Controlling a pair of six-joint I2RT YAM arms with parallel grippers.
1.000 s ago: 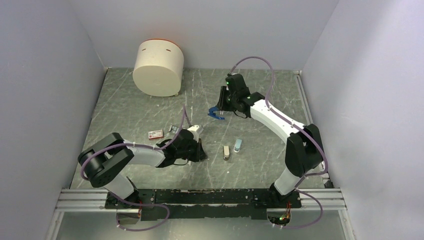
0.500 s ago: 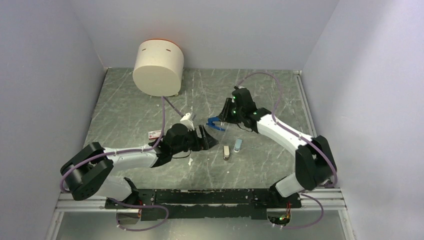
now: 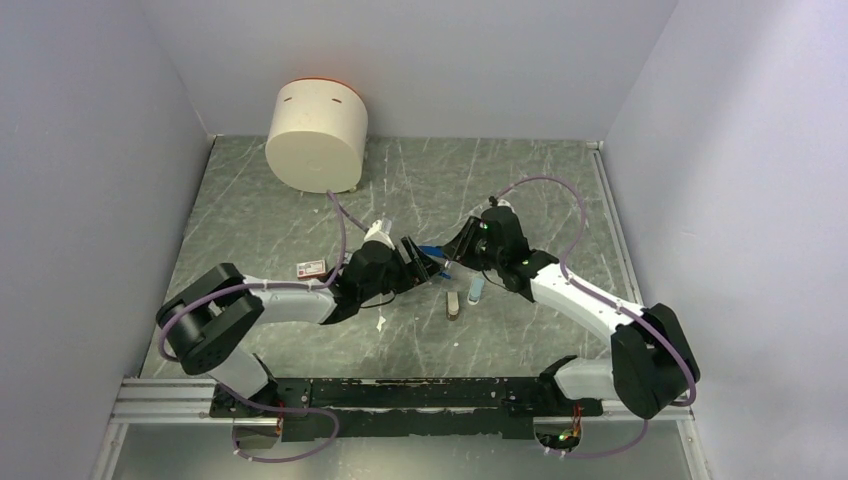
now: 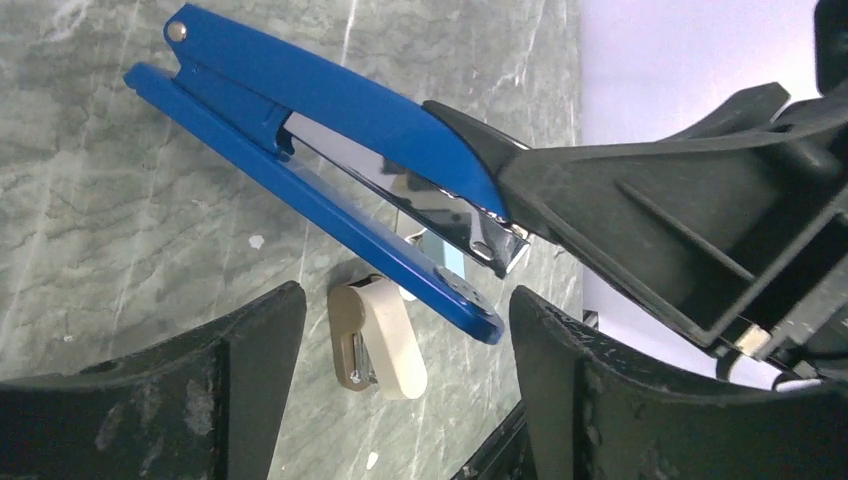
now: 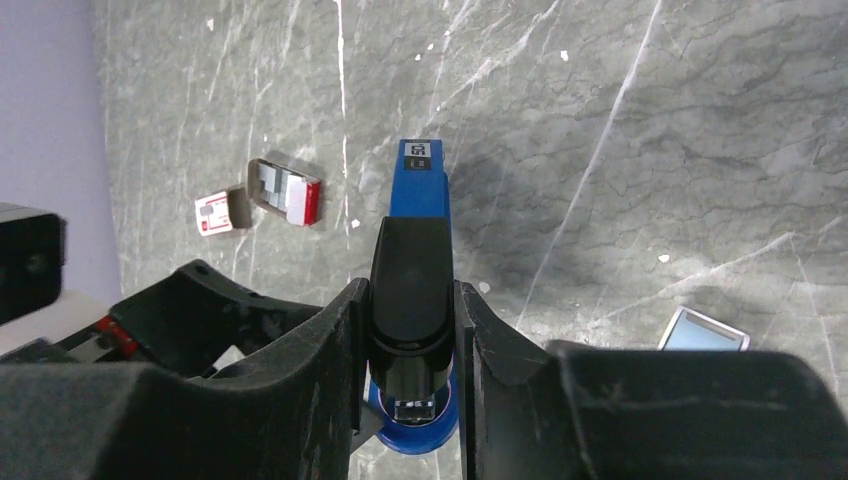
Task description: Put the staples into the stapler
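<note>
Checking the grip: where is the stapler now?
In the top view the stapler is mid-table, clamped in the right gripper, facing the open left gripper.

White arms (image 3: 290, 305) w/ blk joints (image 3: 215, 330), purple cables (image 3: 540, 179).

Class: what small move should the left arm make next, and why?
Probably advance the open left fingers and close on the stapler near its blue tip: the right fingers hold its black end aloft, while the staples lie on the table.

Blue-black stapler (image 4: 340, 100); red-white staples (image 3: 311, 267); grey marbled table (image 3: 260, 225).
</note>
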